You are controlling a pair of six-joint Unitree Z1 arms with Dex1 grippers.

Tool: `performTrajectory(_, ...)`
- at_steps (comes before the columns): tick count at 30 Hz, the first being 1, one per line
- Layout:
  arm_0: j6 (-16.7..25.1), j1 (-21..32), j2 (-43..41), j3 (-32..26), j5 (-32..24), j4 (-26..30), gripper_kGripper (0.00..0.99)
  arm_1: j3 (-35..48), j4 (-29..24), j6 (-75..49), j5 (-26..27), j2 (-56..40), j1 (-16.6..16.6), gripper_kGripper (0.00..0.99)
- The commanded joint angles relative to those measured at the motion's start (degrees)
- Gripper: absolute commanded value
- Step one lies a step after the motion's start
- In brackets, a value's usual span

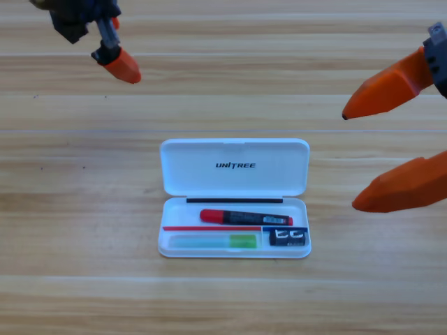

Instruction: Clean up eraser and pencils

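High view, eraser (288,238), pencils (244,217) inside open case (235,166)

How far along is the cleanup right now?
Done: both pencils, red-capped and green-ended, and the eraser lie inside the open case. In hand: nothing; the left gripper is moving and the right gripper waits at the edge. Left: probably closing the lid.

Left claw (117,64) moves at top-left; right claw (374,153) gapes at right edge.
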Motion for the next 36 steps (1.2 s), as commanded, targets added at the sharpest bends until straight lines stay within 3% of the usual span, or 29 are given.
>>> performTrajectory(1,-0.33,1.00,4.26,0.23,-0.72,-2.27,0.977,2.10,-0.56,-0.45,1.05,-2.35,-1.46,0.974)
performTrajectory(5,-0.06,1.00,5.93,0.05,-1.78,-3.15,0.904,2.45,-0.56,-0.45,1.05,-2.35,-1.46,0.974)
performTrajectory(9,0.73,1.00,7.52,-0.21,-2.57,-3.15,0.681,2.54,-0.56,-0.37,1.05,-2.44,-1.46,0.974)
performTrajectory(11,2.57,1.00,8.22,-0.12,-3.27,-3.15,0.485,2.54,-0.56,-0.37,1.05,-2.61,-1.46,0.974)
performTrajectory(14,5.21,1.00,8.48,1.19,-4.06,-4.99,0.000,2.54,-0.56,-0.28,1.14,-2.70,-1.37,0.974)
performTrajectory(18,5.12,1.00,8.04,4.53,-4.33,-8.33,0.000,2.54,-0.56,-0.28,1.14,-2.70,-1.19,0.974)
performTrajectory(36,6.26,-2.86,13.58,8.40,-8.02,-11.23,0.000,1.22,-0.56,0.16,1.22,-1.47,1.62,0.974)
